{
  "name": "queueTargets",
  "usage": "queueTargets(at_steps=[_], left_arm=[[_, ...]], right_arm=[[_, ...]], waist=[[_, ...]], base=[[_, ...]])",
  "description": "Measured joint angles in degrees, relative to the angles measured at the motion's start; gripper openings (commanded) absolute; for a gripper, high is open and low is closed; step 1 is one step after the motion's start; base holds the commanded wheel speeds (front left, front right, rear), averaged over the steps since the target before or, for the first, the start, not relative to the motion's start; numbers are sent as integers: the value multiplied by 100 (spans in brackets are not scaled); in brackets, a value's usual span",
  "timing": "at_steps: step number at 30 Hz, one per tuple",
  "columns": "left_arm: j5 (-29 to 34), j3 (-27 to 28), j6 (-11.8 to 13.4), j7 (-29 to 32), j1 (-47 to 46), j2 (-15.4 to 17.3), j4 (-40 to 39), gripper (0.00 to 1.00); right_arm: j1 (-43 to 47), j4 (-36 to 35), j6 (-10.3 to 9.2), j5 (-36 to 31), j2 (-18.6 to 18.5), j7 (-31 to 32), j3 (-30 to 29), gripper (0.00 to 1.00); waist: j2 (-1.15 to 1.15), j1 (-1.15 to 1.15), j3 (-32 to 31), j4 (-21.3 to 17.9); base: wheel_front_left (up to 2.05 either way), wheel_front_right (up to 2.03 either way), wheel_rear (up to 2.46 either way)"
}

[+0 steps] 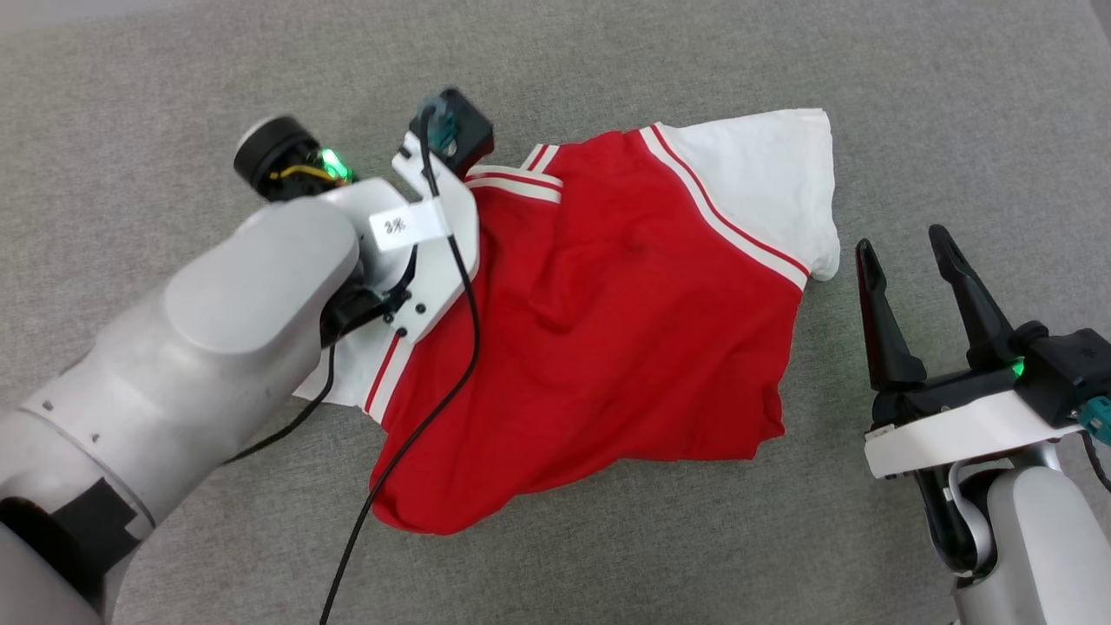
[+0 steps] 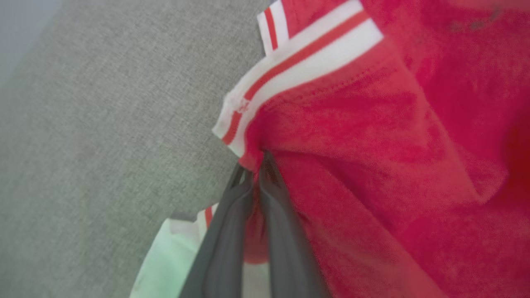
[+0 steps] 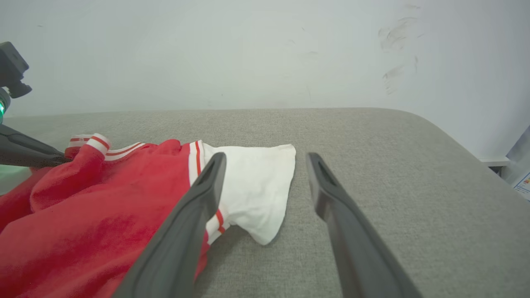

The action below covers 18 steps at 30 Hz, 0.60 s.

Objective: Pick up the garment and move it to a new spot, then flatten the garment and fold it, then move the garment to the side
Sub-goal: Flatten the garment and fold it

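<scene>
Left pincer (image 2: 258, 164) tight on garment (image 1: 608, 330)

**Head view:** even, diffuse light from above; the grey surface (image 1: 608, 52) is sharp and glare-free, and the garment (image 1: 608, 330) casts only a soft shadow along its lower edge.

**Left wrist view:** slightly soft and hazy (the stitching still shows); the fingers (image 2: 219, 248) of the left pincer (image 2: 256, 163) are out of focus, and a green cast tints the white fabric at the bottom.

**Right wrist view:** bright; the fingers (image 3: 182, 236) of the right pincer (image 3: 266, 156) soften toward the lower edge, and the surface's far rim bows under the wide lens.
</scene>
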Motion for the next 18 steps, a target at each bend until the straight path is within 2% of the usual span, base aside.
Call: queueTargets(at_steps=[5,6,7,12,15,18], left_arm=[[41,-10,0,-79,194,-14,183,0],[37,-14,0,-190,205,-22,215,29],[33,-24,0,-350,208,-25,246,100],[-53,114,0,-1223,10,-38,345,100],[-265,247,0,-1377,-194,10,330,100],[-525,330,0,-1247,-354,164,294,100]], right_arm=[[-8,76,0,-1,14,-38,-16,100],[-8,92,0,-2,13,-40,-30,100],[-9,102,0,-4,13,-49,-34,100],[-1,127,0,-20,3,-56,-79,100],[53,129,0,-38,-19,-55,-127,100],[131,124,0,-38,-23,-46,-149,100]], waist=[[0,0,8,-10],[0,0,-4,10],[0,0,-20,31],[0,0,-152,173],[0,0,-246,276],[0,0,-344,367]], base=[[0,0,0],[0,0,0],[0,0,0],[0,0,0],[0,0,0],[0,0,0]])
